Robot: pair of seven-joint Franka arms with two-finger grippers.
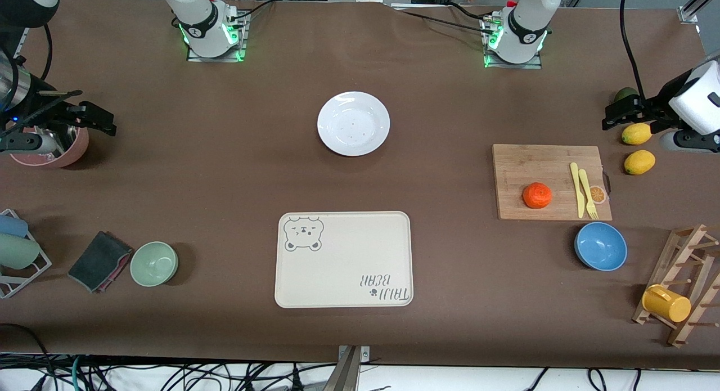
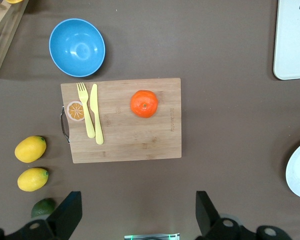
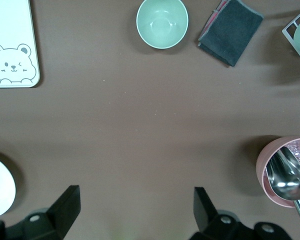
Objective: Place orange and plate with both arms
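— Brown cloth covers the whole table [image 1: 225, 171]. Where do the orange and the plate sit?

— The orange [image 1: 537, 195] rests on the wooden cutting board [image 1: 534, 166] toward my left arm's end, well apart from the yellow knife [image 1: 576, 189] and fork [image 1: 588, 195] on that same board. The white plate [image 1: 353, 123] lies bare in the middle of the table, farther from the front camera than the cream bear tray [image 1: 344, 259].

— And your fingers?

— My left gripper [image 1: 619, 114] hangs in the air at the table's end, over the lemons [image 1: 636, 134] and beside the board, fingers [image 2: 65, 212] spread wide, touching and holding nothing. My right gripper [image 1: 93, 118] hangs over the pink cup [image 1: 53, 149] with the metal spoon [image 3: 287, 180], fingers [image 3: 65, 205] equally wide and empty. A blue bowl [image 1: 600, 246] sits just nearer the front camera than the board.
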